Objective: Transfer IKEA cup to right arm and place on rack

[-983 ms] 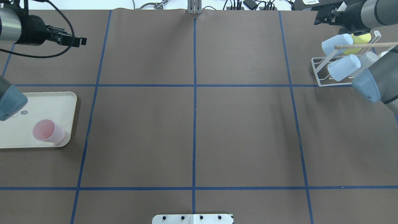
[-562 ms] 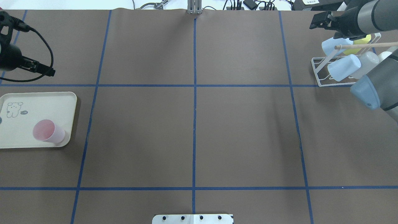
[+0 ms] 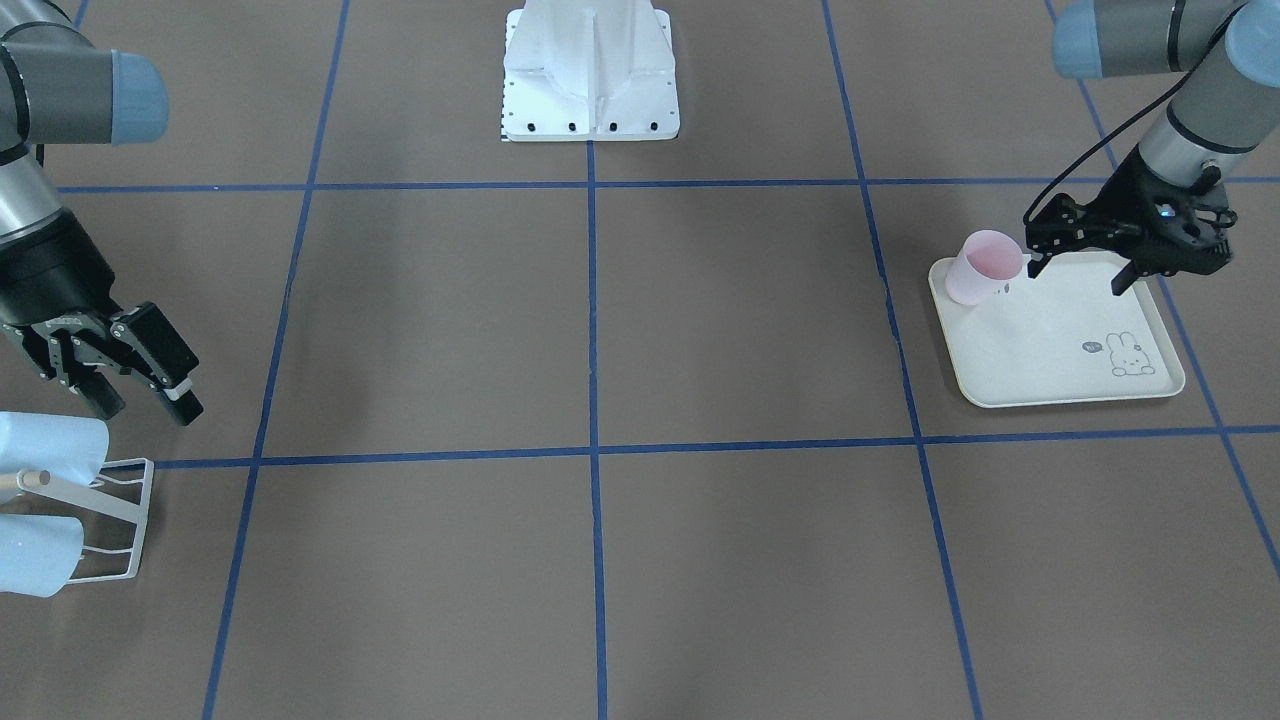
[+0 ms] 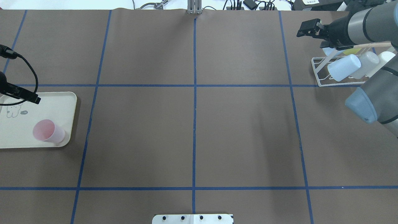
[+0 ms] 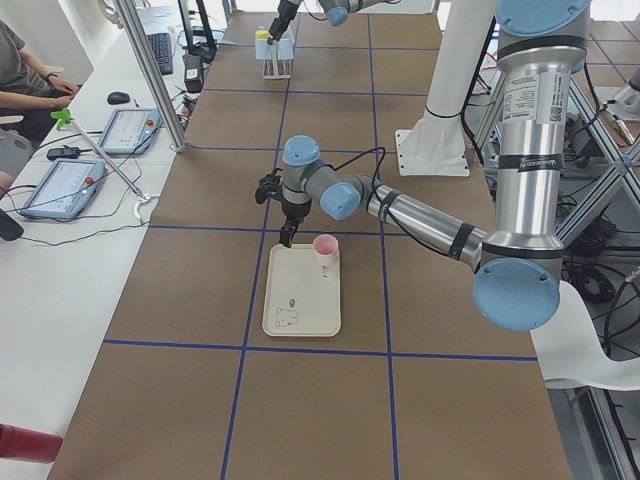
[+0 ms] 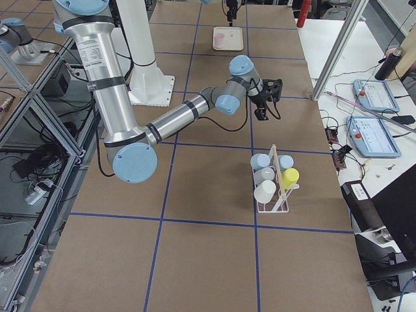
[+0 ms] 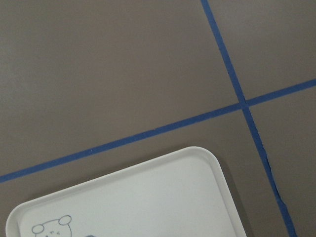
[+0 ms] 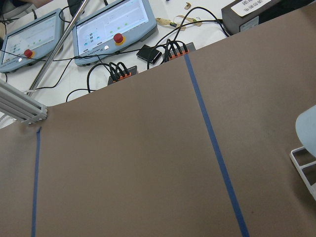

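Observation:
The IKEA cup (image 3: 985,267) is pale pink and stands upright, mouth up, on a corner of the cream tray (image 3: 1060,340); the overhead view shows the cup (image 4: 48,131) on the tray's right part. My left gripper (image 3: 1078,275) hangs open high above the tray, still short of the cup, holding nothing. The white wire rack (image 4: 320,71) with its wooden peg (image 4: 373,45) stands at the far right and carries several cups. My right gripper (image 3: 145,405) is open and empty, just off the rack's (image 3: 120,500) end towards the table's middle.
On the rack sit light blue cups (image 4: 343,67), a grey-white one (image 4: 368,63) and a yellow one, partly hidden by my right arm. Blue tape lines cross the brown table. The robot's white base plate (image 4: 192,218) is at the near edge. Tablets and cables lie beyond the far edge.
My left gripper has swung from the far left corner to high above the tray, still short of the pink cup. My right gripper has moved leftward, away from the rack. The cup has not moved.

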Robot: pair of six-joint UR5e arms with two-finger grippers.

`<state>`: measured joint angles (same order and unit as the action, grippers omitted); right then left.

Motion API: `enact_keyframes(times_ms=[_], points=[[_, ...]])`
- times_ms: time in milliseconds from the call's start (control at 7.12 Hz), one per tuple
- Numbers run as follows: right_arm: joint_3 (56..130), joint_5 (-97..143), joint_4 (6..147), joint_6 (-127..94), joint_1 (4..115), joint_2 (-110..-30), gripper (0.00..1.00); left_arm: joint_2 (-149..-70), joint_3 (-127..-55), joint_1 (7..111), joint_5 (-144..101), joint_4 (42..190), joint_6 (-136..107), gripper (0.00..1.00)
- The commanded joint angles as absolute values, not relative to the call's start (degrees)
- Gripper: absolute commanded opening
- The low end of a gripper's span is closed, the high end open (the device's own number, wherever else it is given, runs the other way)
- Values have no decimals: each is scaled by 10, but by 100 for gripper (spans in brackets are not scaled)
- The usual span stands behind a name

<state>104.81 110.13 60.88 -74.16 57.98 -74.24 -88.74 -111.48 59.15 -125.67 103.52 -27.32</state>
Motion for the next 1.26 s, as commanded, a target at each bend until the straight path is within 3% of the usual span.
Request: enact_keyframes(times_ms=[0, 281, 421, 562, 702, 843, 1124], points=[[1056, 1099, 609, -754, 568, -744, 100, -863, -1091, 563, -1319, 1034, -272, 96], [1062, 1099, 609, -762, 564, -745, 100, -867, -1063, 520, -1314, 1036, -276, 96], [1062, 1099, 609, -762, 564, -746, 100, -868, -1054, 511, -1314, 1036, -277, 91], [1063, 1099, 609, -762, 564, -746, 100, -867, -1056, 510, -1314, 1036, -278, 63], [1063, 1099, 609, -762, 564, -747, 100, -868, -1052, 510, -1314, 1036, -275, 21], [1064, 1099, 609, -762, 564, -750, 100, -873, -1044, 509, -1314, 1037, -271, 0], [1069, 1096, 609, -762, 564, -752, 100, -881, -1051, 511, -1311, 1034, -274, 0]])
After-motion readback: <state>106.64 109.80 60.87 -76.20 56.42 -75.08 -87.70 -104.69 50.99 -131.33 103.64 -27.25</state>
